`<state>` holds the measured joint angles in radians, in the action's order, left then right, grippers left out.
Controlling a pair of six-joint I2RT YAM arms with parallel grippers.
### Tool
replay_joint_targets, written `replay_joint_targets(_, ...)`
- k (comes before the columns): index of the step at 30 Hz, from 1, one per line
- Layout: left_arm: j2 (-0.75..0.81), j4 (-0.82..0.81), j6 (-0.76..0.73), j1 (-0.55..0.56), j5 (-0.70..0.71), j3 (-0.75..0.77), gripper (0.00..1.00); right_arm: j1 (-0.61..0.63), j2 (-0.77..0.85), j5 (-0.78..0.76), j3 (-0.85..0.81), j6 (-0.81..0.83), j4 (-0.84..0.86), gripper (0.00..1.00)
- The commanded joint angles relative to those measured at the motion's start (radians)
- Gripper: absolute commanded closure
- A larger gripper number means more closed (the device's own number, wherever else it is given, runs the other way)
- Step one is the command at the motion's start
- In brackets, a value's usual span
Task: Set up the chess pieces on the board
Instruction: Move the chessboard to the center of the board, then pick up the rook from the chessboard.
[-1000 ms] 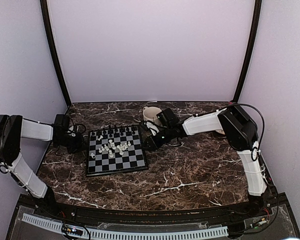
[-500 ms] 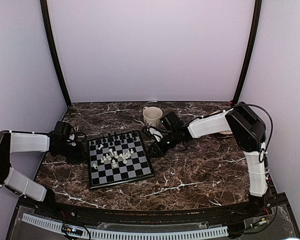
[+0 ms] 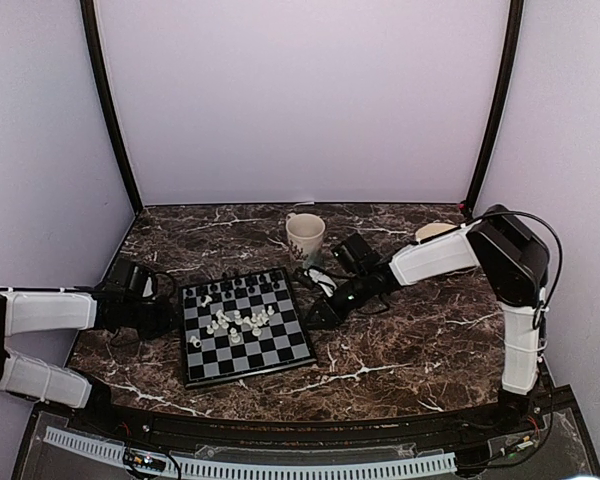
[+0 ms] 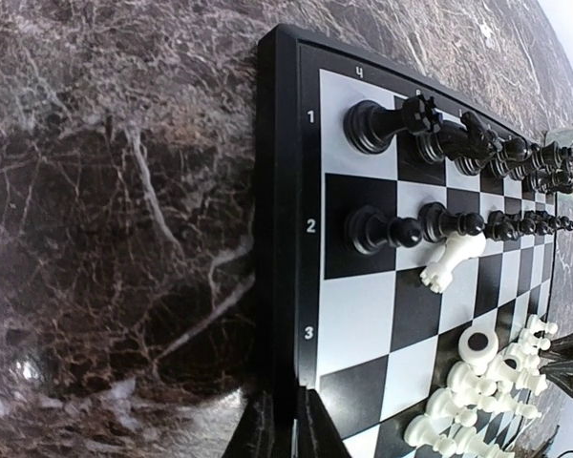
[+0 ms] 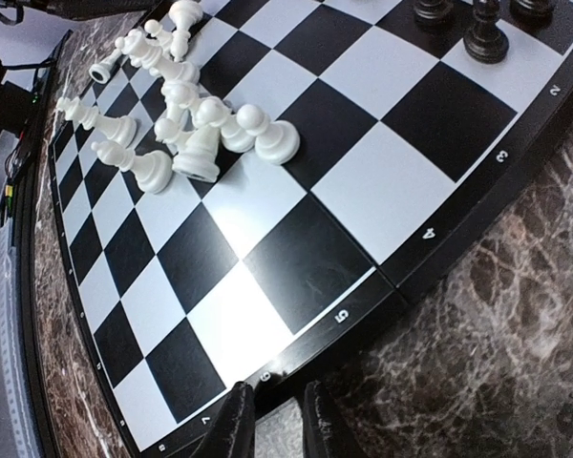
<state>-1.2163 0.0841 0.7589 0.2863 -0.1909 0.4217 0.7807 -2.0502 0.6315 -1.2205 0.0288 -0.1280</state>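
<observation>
The board [image 3: 270, 350] lies on the marble left of centre, slightly turned. Black chess pieces [image 3: 242, 285] stand in two rows along its far edge. White pieces [image 3: 235, 322] are bunched in the middle, some lying on their sides. My left gripper [image 3: 170, 318] is shut on the board's left border, which sits between its fingers in the left wrist view [image 4: 288, 434]. My right gripper [image 3: 313, 315] holds the right border near the number 6 in the right wrist view [image 5: 272, 425]. There the white pieces [image 5: 186, 124] lie in a heap.
A cream mug [image 3: 305, 235] stands just behind the board's far right corner. A pale round object [image 3: 432, 231] sits at the back right behind the right arm. Cables trail by the right wrist. Black posts and lilac walls close in the table.
The board has slid toward the near edge and to the right, turning a little, with both grippers moving along on its borders. The white pieces have shifted with it.
</observation>
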Motion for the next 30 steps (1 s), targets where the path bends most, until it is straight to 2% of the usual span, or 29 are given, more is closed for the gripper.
replay_joint_targets(1, -0.003, 0.092, 0.049, 0.093, -0.112, -0.056, 0.9, 0.052, 0.009, 0.029, 0.105, 0.045, -0.01, 0.82)
replay_joint_targets(15, 0.048, 0.101, 0.074, 0.18, -0.075, -0.061, 0.91, 0.051, 0.083, 0.029, 0.167, 0.083, -0.04, 0.84)
replay_joint_targets(22, 0.166, 0.323, 0.076, 0.181, 0.081, 0.032, 0.9, -0.019, 0.159, -0.057, 0.181, 0.143, -0.128, 0.77)
replay_joint_targets(28, 0.213, 0.443, 0.0, 0.181, 0.157, 0.173, 0.65, -0.142, 0.307, -0.104, 0.187, 0.218, -0.212, 0.68)
replay_joint_targets(30, 0.198, 0.461, -0.051, 0.181, 0.164, 0.223, 0.49, -0.185, 0.366, -0.096, 0.188, 0.25, -0.249, 0.66)
